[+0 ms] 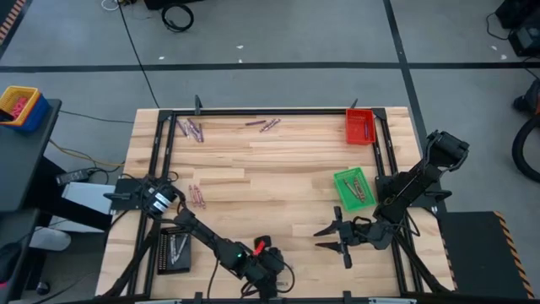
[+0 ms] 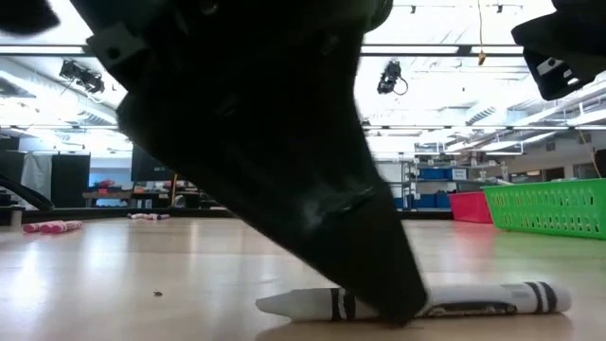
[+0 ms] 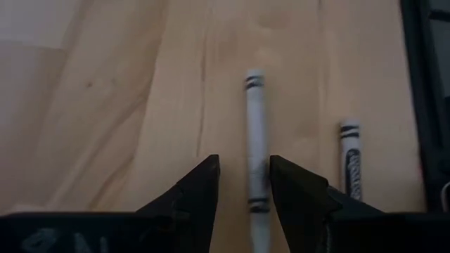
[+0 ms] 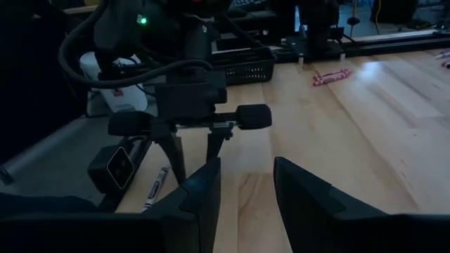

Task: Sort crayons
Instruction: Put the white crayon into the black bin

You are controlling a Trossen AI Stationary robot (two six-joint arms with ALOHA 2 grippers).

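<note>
While a white crayon (image 3: pixel 256 140) lies lengthwise between its parted fingers, ungripped, the left end effector (image 3: pixel 244 184) is nearest; the right end effector (image 4: pixel 246 186) is held open

Table (image 1: pixel 278 169): light wood planks, smooth, slight sheen. White crayon (image 3: pixel 256 151): matt paper wrap, black bands. Green tray (image 2: pixel 554 208): perforated plastic. Left gripper (image 3: pixel 242 193) fingers (image 3: pixel 197 197): matt black plastic.

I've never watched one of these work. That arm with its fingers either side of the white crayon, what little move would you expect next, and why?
Probably the left gripper closes. Its open fingers straddle the white crayon lying flat on the table, not yet pinching it. The right gripper hangs open nearby, holding nothing.
</note>
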